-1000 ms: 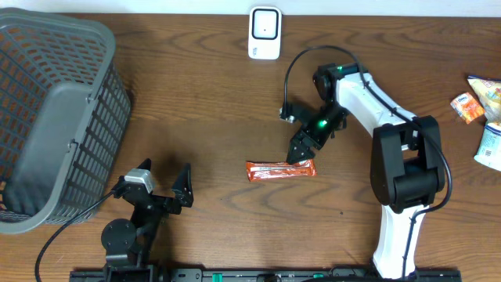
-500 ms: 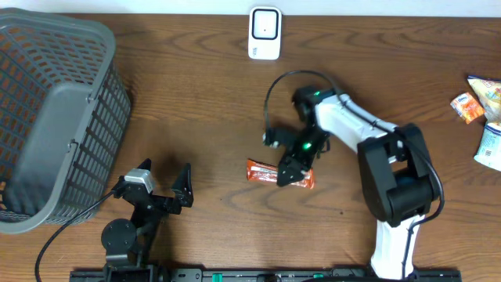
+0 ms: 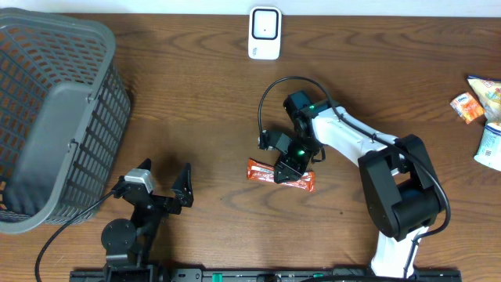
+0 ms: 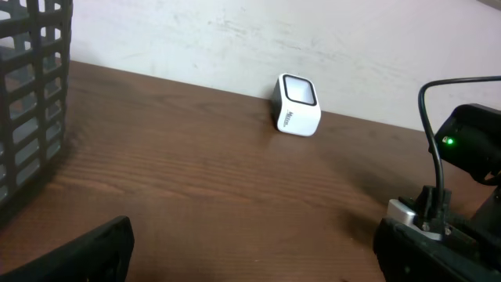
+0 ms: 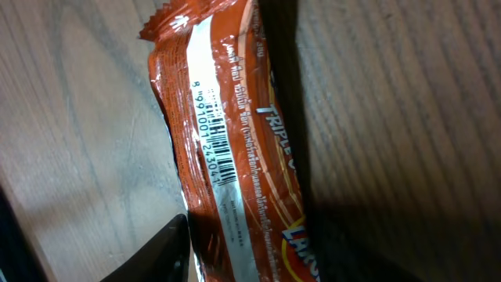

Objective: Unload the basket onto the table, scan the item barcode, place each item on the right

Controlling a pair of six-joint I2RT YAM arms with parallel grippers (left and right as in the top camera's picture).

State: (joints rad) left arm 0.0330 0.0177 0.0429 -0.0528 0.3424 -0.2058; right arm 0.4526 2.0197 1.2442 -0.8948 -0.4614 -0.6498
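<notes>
An orange snack bar (image 3: 257,170) lies on the wooden table, slightly tilted, barcode side up (image 5: 223,149). My right gripper (image 3: 286,173) is down over its middle, one finger on each long side; in the right wrist view the left finger (image 5: 168,251) touches the wrapper edge and a dark shape presses the other side. The white scanner (image 3: 264,33) stands at the table's back edge, also in the left wrist view (image 4: 297,116). My left gripper (image 3: 166,178) rests near the front edge, open and holding nothing (image 4: 250,251).
A large grey basket (image 3: 55,117) fills the left side of the table and shows at the left edge (image 4: 31,86) of the left wrist view. Several small packets (image 3: 477,102) lie at the far right edge. The right arm's cable (image 3: 266,110) loops above the bar.
My right gripper moved left and down onto the snack bar and its jaws narrowed around it; the bar turned slightly. The left arm has not moved.
</notes>
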